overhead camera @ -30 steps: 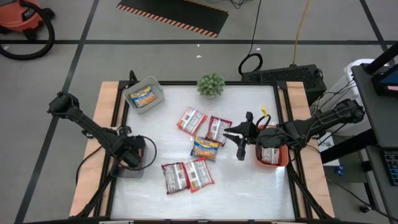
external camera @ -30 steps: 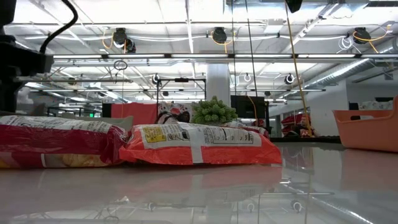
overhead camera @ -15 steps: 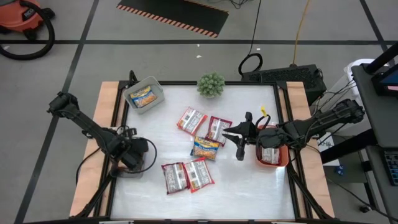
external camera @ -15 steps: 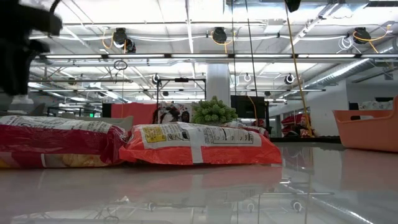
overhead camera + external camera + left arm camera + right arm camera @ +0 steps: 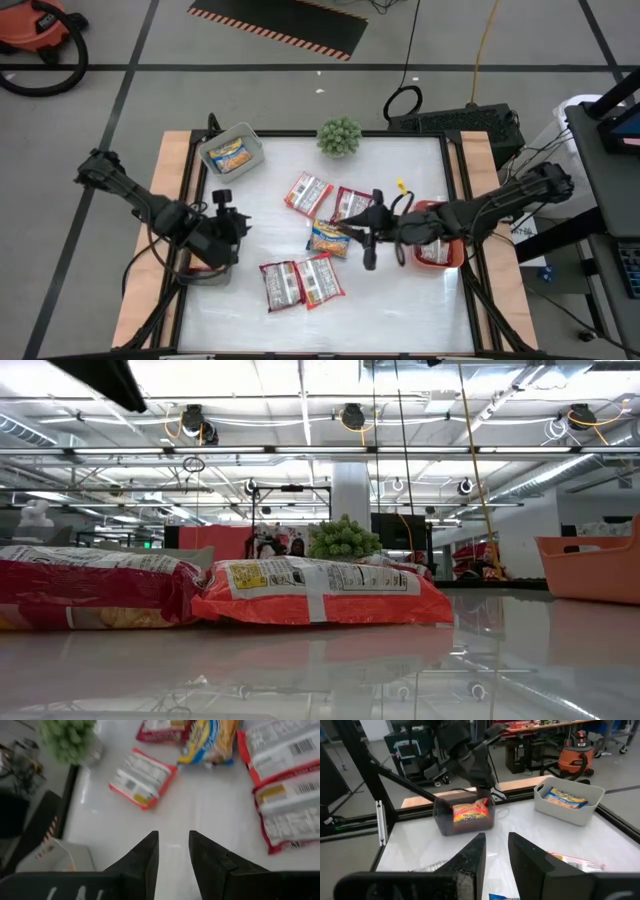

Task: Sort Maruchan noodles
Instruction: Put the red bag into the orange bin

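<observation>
Five Maruchan packets lie flat mid-table: red ones [image 5: 308,192], [image 5: 350,205], [image 5: 285,285], [image 5: 320,278] and a yellow-orange one [image 5: 330,238]. Another yellow packet sits in the light grey bin [image 5: 232,152], one in the dark bin [image 5: 465,812], and a red one in the orange bin [image 5: 438,248]. My left gripper [image 5: 238,222] hovers beside the dark bin, fingers a little apart [image 5: 173,840], holding nothing. My right gripper [image 5: 345,230] hangs over the yellow packet's right edge, narrowly open [image 5: 496,842], holding nothing.
A green potted plant [image 5: 340,135] stands at the far edge. Wooden rails [image 5: 172,180] run along the table's left and right sides. Bare white tabletop [image 5: 400,310] lies near the front right. In the low view two red packets [image 5: 320,595] fill the foreground.
My right gripper has moved from beside the orange bin toward the table's left, and now stands over the middle packets. My left gripper has risen from over the dark bin and shifted toward the right and far side. No packet has moved.
</observation>
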`<action>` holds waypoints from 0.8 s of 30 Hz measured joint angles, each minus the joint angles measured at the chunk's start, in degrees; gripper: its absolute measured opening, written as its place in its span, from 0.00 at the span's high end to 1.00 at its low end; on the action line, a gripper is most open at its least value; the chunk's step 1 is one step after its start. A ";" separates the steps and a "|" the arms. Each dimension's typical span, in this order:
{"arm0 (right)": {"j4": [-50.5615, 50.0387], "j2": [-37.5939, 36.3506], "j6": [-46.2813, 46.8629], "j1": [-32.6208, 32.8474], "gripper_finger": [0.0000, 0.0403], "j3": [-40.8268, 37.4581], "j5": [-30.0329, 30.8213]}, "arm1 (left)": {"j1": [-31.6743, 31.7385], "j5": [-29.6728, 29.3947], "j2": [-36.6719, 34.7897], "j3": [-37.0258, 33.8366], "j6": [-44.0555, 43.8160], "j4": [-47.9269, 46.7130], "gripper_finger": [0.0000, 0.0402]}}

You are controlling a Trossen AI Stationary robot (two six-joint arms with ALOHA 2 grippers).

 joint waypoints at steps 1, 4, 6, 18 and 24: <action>0.11 1.16 -0.41 0.00 0.80 0.99 -0.04 | 0.53 -0.30 -0.29 -0.03 1.62 0.97 0.72; -0.40 4.28 -1.32 -0.40 0.80 3.26 -1.46 | 1.95 -0.74 -1.37 -0.58 4.80 3.91 0.72; -2.05 5.98 -1.03 -0.90 0.80 4.78 -2.79 | 2.58 -0.78 -1.91 -1.24 5.76 6.31 0.72; -18.98 19.07 0.73 -1.29 0.80 20.17 -8.51 | 3.01 -0.59 -2.21 -1.55 8.57 7.73 0.72; -22.36 22.14 -2.91 -2.27 0.80 20.55 -13.61 | 3.01 -0.59 -2.21 -1.57 8.41 6.94 0.72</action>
